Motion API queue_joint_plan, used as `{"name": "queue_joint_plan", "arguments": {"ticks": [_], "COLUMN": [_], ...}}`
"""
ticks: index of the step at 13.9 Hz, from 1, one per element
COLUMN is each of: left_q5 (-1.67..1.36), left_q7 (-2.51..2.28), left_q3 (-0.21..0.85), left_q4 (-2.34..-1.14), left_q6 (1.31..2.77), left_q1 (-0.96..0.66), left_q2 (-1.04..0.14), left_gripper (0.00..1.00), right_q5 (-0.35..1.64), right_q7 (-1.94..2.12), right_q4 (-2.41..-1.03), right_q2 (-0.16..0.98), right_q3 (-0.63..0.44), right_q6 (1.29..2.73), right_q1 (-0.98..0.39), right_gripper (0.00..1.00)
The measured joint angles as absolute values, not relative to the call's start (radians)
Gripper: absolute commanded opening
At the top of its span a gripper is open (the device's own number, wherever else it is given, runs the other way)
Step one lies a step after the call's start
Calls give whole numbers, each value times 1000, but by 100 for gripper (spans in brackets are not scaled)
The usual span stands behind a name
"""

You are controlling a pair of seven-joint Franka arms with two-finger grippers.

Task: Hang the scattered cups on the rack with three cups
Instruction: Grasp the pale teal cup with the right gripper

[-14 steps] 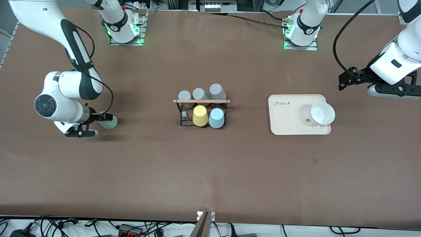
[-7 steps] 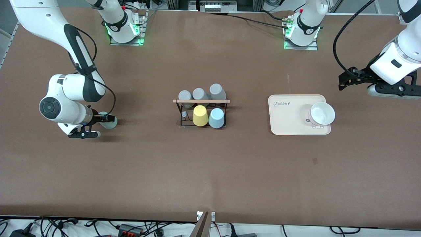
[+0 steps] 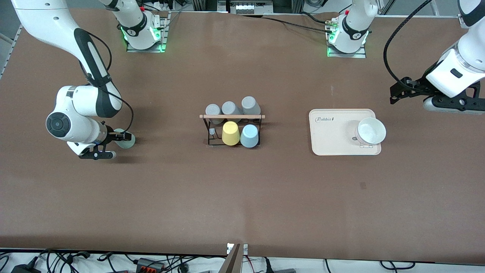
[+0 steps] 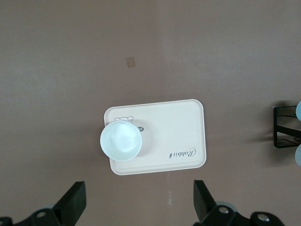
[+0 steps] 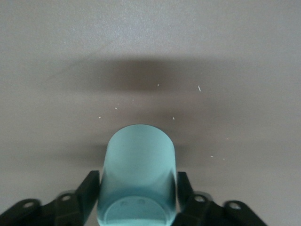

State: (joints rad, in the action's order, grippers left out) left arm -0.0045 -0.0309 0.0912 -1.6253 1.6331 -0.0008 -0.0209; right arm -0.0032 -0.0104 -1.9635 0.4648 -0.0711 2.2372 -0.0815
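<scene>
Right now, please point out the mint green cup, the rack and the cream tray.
mint green cup [image 5: 137,174], right wrist view, on its side wall.
rack [image 3: 232,116], front view, on its wooden rod.
cream tray [image 3: 329,136], front view, on its bare surface.

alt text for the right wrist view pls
The right gripper has its black fingers against both sides of a pale mint green cup standing upside down on the brown table, base toward the camera. The cup casts a dark shadow; nothing else shows.
</scene>
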Motion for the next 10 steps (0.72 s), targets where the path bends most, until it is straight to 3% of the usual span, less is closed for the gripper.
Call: {"name": "queue_joint_plan", "arguments": {"ticks": [3,6,10], "left_q5": [-5,-5,-5], "left_q7": [-31,-31,-31], "left_q3": [91,91,91], "left_q4": [-1625,-1625,-1625], "left_q6": [1633,1633,1633], "left_q1": [-1,-1,-1], "left_q2": [-21,-21,-21], "left_gripper": [100,100,100], "right_q5": [-3,-3,-3], "right_q7": [-12,-12,-12], "right_q4": [-1964,-1940,-1750], "right_q2": [464,459,431], "right_q3": [-71,-71,-66], "right_q6": [2225,2198,1985], "right_q1": [-81,-82,-127], "right_gripper": [22,21,22]}}
